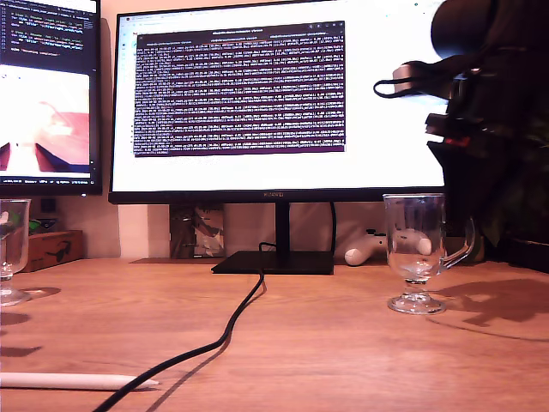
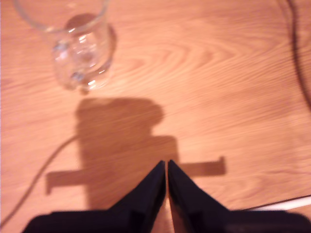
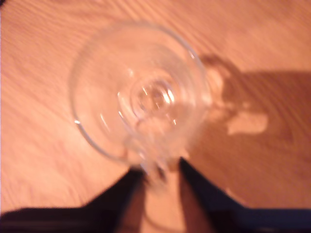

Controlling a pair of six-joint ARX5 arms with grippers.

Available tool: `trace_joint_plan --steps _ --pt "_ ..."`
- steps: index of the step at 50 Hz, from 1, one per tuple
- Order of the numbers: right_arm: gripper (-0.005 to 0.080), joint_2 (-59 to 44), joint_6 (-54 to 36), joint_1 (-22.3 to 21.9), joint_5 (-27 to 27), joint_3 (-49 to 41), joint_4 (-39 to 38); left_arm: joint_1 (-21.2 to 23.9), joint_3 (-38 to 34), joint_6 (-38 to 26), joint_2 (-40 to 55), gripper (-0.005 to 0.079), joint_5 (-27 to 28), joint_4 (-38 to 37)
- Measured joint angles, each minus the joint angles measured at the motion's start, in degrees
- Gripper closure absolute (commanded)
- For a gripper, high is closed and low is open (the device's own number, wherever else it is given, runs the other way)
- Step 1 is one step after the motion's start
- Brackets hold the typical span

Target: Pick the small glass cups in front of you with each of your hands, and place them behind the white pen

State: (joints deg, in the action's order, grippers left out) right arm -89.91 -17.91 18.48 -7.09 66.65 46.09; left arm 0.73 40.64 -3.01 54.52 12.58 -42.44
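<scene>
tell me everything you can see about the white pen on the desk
The white pen is a slim, plain white stick with a tapered tip. It lies flat on the wooden desk at the exterior view's lower left, its tip pointing toward that view's right; its other end runs out of frame. The black cable passes right by its tip; whether they touch cannot be told. No gripper holds it. A white sliver in the first wrist view is likely the same pen.

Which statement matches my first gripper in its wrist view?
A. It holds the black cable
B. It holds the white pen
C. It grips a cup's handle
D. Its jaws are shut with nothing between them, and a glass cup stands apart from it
D: my first gripper shows its fingertips together above bare wood, with the glass cup standing clear of it.
</scene>
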Motion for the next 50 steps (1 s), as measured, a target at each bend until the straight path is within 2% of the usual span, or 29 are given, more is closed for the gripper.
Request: trace_joint_plan --steps 8,15,23,41,47,50 --pt "0.0765 -0.11 -0.13 1.60 0.00 0.00 -3.26 0.00 3.06 -2.40 0.02 0.0608 -4.48 -6.05" --pt "0.0765 -0.11 -0.15 1.92 0.00 0.00 -4.83 -0.02 9.42 -2.45 0.11 0.0598 -8.26 -9.03" --pt "0.0765 -0.11 -0.13 1.92 0.00 0.00 -5.38 -0.15 15.93 -0.37 1.73 0.0539 -9.20 -9.42" --pt "0.0765 -0.11 -0.13 1.92 0.00 0.00 -6.93 -0.74 25.94 -3.58 18.05 0.0529 -9.16 -12.37" --pt "0.0765 -0.11 -0.13 1.92 0.00 0.00 -7.02 -0.79 28.96 -4.74 23.61 0.0433 -9.22 -13.64" --pt "0.0765 -0.11 -0.13 1.92 0.00 0.00 -7.04 -0.79 30.88 -4.74 26.03 0.0427 -9.38 -14.99"
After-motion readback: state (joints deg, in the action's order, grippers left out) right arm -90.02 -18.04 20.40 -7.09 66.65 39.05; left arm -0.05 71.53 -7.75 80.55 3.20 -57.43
